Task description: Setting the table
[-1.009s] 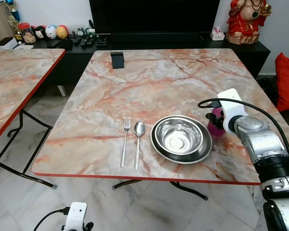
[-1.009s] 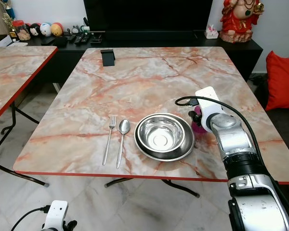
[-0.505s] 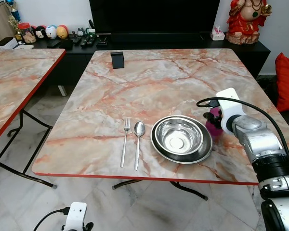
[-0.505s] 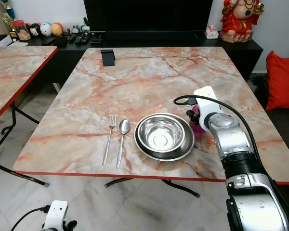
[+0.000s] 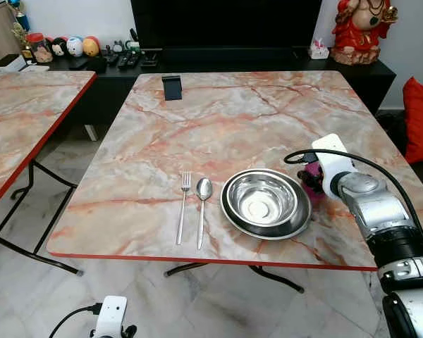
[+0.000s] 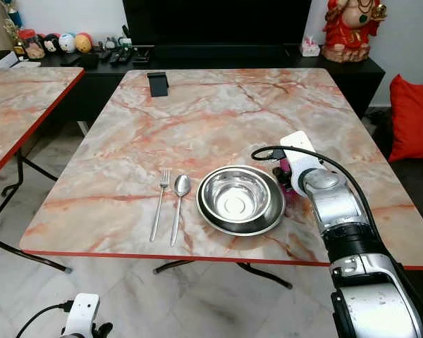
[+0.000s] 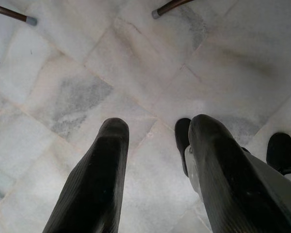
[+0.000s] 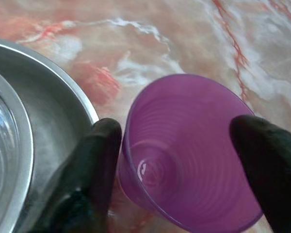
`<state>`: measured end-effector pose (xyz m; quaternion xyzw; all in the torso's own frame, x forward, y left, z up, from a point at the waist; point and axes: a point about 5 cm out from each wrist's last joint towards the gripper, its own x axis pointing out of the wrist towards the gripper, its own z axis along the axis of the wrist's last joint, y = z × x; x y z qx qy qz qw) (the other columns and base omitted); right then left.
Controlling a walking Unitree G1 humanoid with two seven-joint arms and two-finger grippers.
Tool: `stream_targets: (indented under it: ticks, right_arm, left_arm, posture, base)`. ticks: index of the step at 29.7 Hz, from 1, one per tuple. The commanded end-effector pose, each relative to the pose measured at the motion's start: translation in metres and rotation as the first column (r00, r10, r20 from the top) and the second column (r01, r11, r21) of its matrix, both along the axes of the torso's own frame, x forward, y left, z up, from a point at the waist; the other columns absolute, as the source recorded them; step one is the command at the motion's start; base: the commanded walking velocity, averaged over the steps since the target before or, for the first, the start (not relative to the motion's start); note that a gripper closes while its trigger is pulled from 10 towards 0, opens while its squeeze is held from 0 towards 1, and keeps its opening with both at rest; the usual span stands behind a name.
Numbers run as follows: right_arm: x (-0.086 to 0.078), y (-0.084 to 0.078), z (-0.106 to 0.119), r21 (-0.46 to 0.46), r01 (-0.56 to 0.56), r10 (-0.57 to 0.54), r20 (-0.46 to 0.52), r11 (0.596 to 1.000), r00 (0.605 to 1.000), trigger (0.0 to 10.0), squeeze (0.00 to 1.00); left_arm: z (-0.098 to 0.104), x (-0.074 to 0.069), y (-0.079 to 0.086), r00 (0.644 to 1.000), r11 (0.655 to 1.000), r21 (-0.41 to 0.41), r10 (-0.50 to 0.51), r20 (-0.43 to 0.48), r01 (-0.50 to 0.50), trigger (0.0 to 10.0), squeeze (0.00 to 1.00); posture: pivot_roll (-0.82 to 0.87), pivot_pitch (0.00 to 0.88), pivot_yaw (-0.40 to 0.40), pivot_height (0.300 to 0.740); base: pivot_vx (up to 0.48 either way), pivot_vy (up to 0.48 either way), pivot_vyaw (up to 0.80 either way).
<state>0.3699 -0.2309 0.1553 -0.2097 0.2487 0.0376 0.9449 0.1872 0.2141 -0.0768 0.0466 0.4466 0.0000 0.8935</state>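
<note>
On the marble table (image 5: 225, 120) a steel bowl (image 5: 262, 201) sits in a steel plate (image 5: 296, 227). A fork (image 5: 183, 208) and a spoon (image 5: 202, 208) lie side by side to its left. Just right of the plate's rim is a purple plastic cup (image 8: 189, 160), with my right gripper (image 8: 179, 131) open over it, one finger on each side. In the head views the cup (image 6: 285, 169) is mostly hidden behind the wrist. My left gripper (image 7: 159, 126) hangs open over the floor, holding nothing.
A black stand (image 5: 171, 87) sits near the table's far edge. A second marble table (image 5: 28, 113) stands to the left with a floor gap between. Behind are a dark console (image 5: 127, 60) with small items, a red statue (image 5: 359, 28) and a red cushion (image 5: 421, 116).
My right gripper has come down a little, and the purple cup has stayed in place. The left arm, bowl, fork and spoon have stayed put.
</note>
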Motion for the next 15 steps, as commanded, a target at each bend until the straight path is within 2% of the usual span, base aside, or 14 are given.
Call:
stream_targets:
  ticks: [1,14,15]
  right_arm:
    - [0.0029,-0.0029,0.0071,-0.004,0.018,-0.018,0.021,1.000,1.000,10.0,1.00]
    - [0.0055,-0.0009,0.0112,0.018,0.022,-0.022,0.047,1.000,0.999,10.0,1.00]
    - [0.0060,-0.0005,0.0127,0.017,0.020,-0.021,0.053,1.000,0.998,10.0,0.74]
  left_arm:
    - [-0.0034,-0.0066,0.0015,0.999,1.000,0.008,-0.001,-0.036,0.002,10.0,0.00]
    - [-0.0034,-0.0067,0.0017,0.999,1.000,0.009,0.001,-0.035,0.000,10.0,0.00]
    - [-0.0034,-0.0067,0.0017,0.999,1.000,0.009,0.001,-0.034,-0.001,10.0,0.00]
  posture:
    - [-0.07,0.000,0.027,0.740]
    - [-0.07,0.000,0.027,0.740]
    - [-0.07,0.000,0.027,0.740]
  base:
    - [0.000,0.000,0.00]
    - [0.000,0.000,0.00]
    - [0.000,0.000,0.00]
